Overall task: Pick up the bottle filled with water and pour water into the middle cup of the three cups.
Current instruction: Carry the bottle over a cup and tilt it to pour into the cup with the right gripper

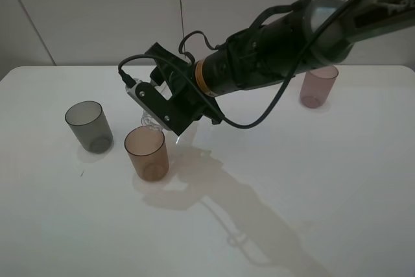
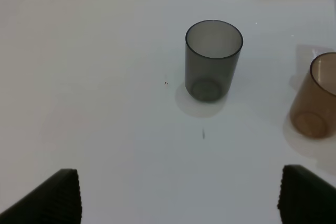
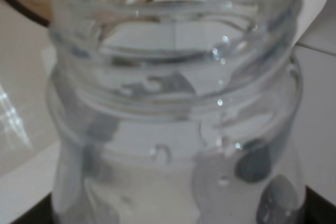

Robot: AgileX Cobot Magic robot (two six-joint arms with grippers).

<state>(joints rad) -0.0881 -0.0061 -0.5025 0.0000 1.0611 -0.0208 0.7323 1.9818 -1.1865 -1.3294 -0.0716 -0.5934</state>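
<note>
The right arm reaches across from the far right of the white tabletop (image 1: 311, 192), and its right hand (image 1: 159, 111) is clamped on the clear bottle (image 1: 150, 121), holding it off the surface just behind the orange-brown cup (image 1: 146, 154). From the high camera the hand covers most of the bottle, so only a sliver of clear plastic shows under the black fingers. It seems to lean toward the cup, though the tilt is hard to judge. The right wrist camera looks straight at the bottle's threaded, capless neck (image 3: 173, 129), which fills the view, with droplets clinging inside and a brown curve of the cup's rim beyond the mouth. The orange-brown cup stands upright between the other two. The smoky grey cup (image 1: 89, 126) is near it on the left, and the mauve-pink cup (image 1: 318, 87) stands well apart at the far right, partly behind the arm. The left hand (image 2: 181, 198) hangs over bare tabletop with its fingers spread wide and nothing between them. The grey cup is ahead of it and the orange-brown cup is at the edge of its view.
</note>
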